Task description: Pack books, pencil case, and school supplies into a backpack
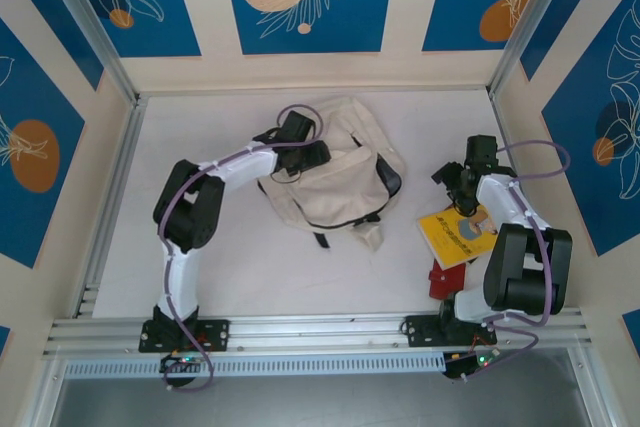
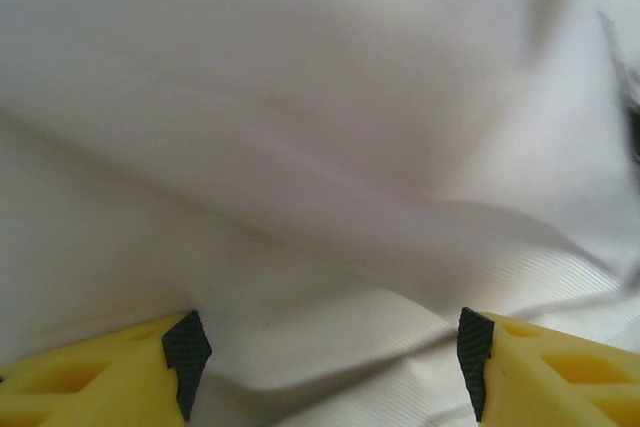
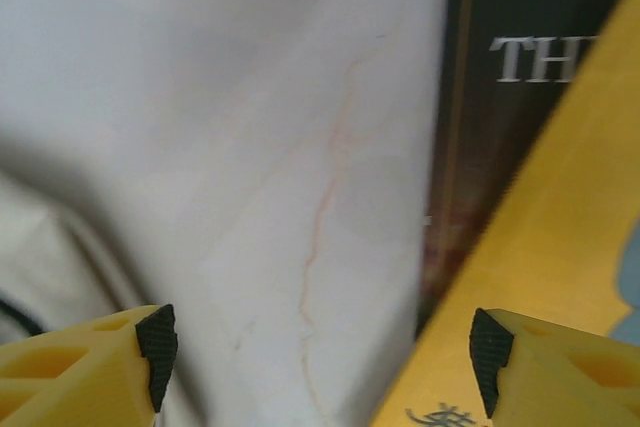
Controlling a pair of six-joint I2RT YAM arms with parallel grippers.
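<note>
Near the middle of the white surface (image 1: 220,247), a cream backpack (image 1: 345,192), slumped and creased, with dark straps trailing toward the near side. Over the backpack's upper left part, the left claw (image 1: 300,159), pointed down at the fabric. From its wrist: jaws wide, black pads (image 2: 186,352) well apart, nothing pinched between them, only rumpled cream cloth close beneath. Cannot tell whether touching the cloth or just above it. To the right of the backpack and apart from it, the right claw (image 1: 452,179), likewise spread wide and holding nothing. Beneath it, bare marbled surface between the pads, with a black book (image 3: 490,147) bearing pale print just to the right and a yellow book (image 1: 455,232) lying over that one's near part. Nearer the arm bases than the yellow book, also right of the backpack, a red-and-black book (image 1: 437,279), partly hidden by the right arm. All three books flat on the surface, outside the backpack.
</note>
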